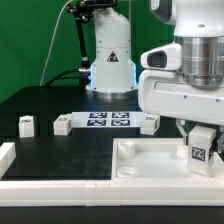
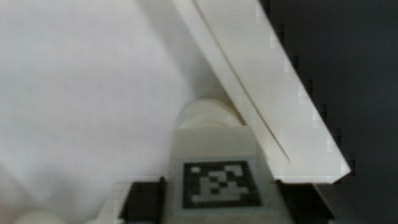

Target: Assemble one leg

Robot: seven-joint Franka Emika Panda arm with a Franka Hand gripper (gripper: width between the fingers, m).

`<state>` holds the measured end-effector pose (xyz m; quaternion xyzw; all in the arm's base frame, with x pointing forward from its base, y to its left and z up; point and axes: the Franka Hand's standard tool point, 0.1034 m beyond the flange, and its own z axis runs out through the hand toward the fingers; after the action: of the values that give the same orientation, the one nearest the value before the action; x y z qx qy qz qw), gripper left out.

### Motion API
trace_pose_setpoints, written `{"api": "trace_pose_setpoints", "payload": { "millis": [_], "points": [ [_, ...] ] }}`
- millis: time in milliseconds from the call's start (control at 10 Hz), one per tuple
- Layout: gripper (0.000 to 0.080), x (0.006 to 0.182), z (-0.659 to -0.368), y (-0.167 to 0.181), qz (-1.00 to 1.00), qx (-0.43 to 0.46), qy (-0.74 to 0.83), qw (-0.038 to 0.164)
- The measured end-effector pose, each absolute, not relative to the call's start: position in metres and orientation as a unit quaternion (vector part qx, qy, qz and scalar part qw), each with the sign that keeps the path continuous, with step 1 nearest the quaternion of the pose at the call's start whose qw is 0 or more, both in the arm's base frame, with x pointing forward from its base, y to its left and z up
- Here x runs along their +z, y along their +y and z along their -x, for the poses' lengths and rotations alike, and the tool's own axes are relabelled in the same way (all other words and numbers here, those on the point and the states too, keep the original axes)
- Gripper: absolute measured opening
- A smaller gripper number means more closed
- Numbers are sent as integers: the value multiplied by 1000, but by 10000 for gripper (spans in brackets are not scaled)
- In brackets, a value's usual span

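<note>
Nearest lies the white panel [image 1: 135,158], with a raised rim [image 2: 267,95]. Over its corner on the exterior view's right, the gripper [image 1: 200,130] is clamped on the leg [image 1: 200,150], tag outward, upright just beside the rim; whether the leg touches the panel floor cannot be told. Farther back, three other legs [image 1: 62,124] flank the marker board [image 1: 105,120]. Behind them stands the robot base [image 1: 110,60].

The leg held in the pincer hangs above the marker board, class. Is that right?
No. The leg held in the pincer hangs above the large white panel, not the marker board, which lies farther back. The exterior view shows this.
</note>
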<state>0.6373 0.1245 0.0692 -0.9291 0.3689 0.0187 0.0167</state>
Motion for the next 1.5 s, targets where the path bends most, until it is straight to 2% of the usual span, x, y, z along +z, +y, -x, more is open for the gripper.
{"api": "trace_pose_setpoints", "payload": {
  "millis": [500,600,700,800,900,1500],
  "points": [
    [291,68,-637,128,839,20,544,14],
    [350,68,-637,131,805,24,593,17],
    [488,68,-637,131,817,24,575,17],
    [488,68,-637,131,828,23,561,18],
    [615,69,-638,131,833,23,553,18],
    [649,70,-640,130,962,14,271,19]
  ]
}}
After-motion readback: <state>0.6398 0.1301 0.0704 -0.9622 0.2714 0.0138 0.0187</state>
